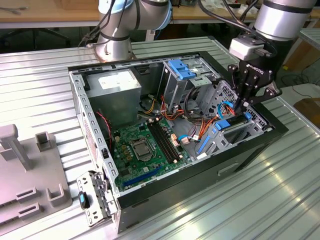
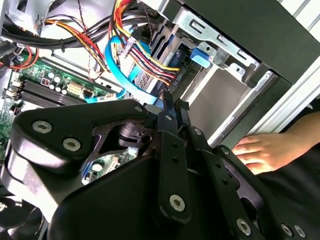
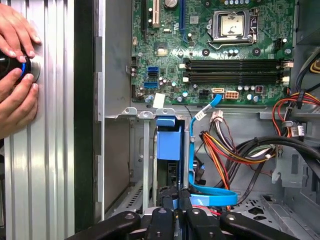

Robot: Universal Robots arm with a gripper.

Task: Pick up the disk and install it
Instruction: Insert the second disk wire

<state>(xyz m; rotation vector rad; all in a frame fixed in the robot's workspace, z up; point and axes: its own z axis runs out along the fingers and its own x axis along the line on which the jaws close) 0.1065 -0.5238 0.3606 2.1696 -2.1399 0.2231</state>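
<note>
The disk (image 1: pixel 231 123) sits in the drive bay at the corner of the open computer case (image 1: pixel 250 150), on the exterior view's right. It is dark with bright blue rails. In the first wrist view its blue rail end (image 3: pixel 167 142) faces the camera. My gripper (image 1: pixel 241 106) hangs straight over it, fingers drawn together, tips down at the disk's upper edge. In both wrist views the narrow black fingers (image 3: pixel 167 215) (image 2: pixel 171 112) point into the bay, beside a blue flat cable (image 3: pixel 212 197).
The case lies open on a ribbed metal table (image 1: pixel 280 200), with motherboard (image 1: pixel 145 145), power supply (image 1: pixel 117 85), a paler blue bracket (image 1: pixel 181 69) and wire bundles (image 3: pixel 235 150) crowding the bay. A person's hands (image 3: pixel 17 65) hold a round knob beside the case. Grey fixtures (image 1: pixel 30 170) stand on the exterior view's left.
</note>
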